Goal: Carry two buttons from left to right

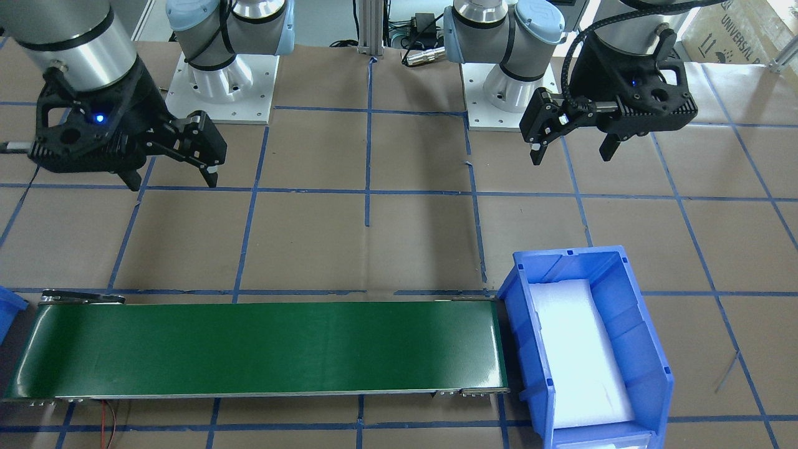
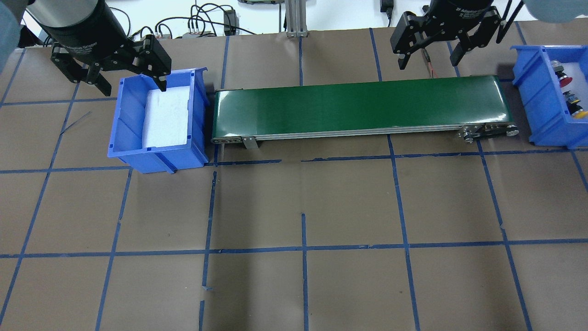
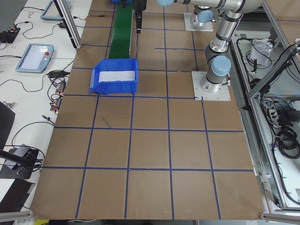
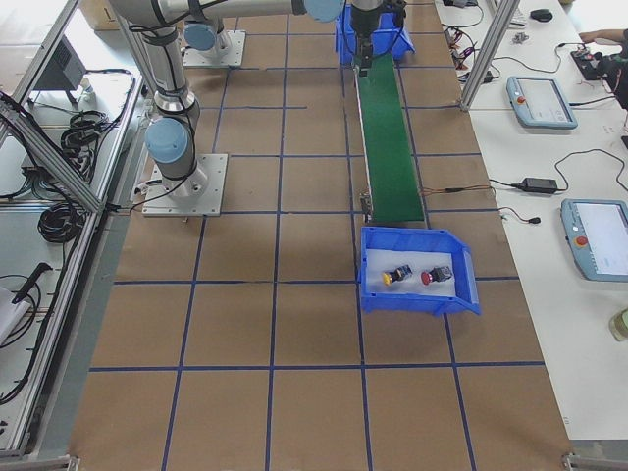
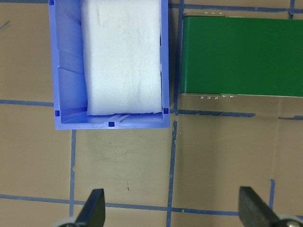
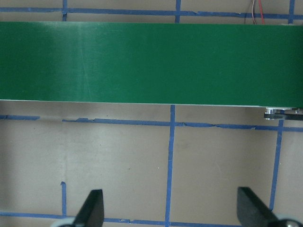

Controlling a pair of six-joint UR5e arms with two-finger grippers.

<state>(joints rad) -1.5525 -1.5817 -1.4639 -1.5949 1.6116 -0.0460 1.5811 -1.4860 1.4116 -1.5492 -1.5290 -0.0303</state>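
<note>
The red button (image 2: pixel 564 80) and the yellow button (image 2: pixel 579 111) lie on white foam in the right blue bin (image 2: pixel 533 92); both also show in the exterior right view, red (image 4: pixel 433 277) and yellow (image 4: pixel 395 276). My left gripper (image 2: pixel 133 87) is open and empty, hovering over the near edge of the left blue bin (image 2: pixel 156 156), which holds only white foam (image 5: pixel 123 56). My right gripper (image 2: pixel 428 62) is open and empty, on the near side of the right part of the green conveyor belt (image 2: pixel 363 108). Neither gripper touches anything.
The conveyor runs between the two bins. In the front-facing view the left gripper (image 1: pixel 572 153) and the right gripper (image 1: pixel 173 181) hang above brown paper with a blue tape grid. Arm bases stand at the table's near edge.
</note>
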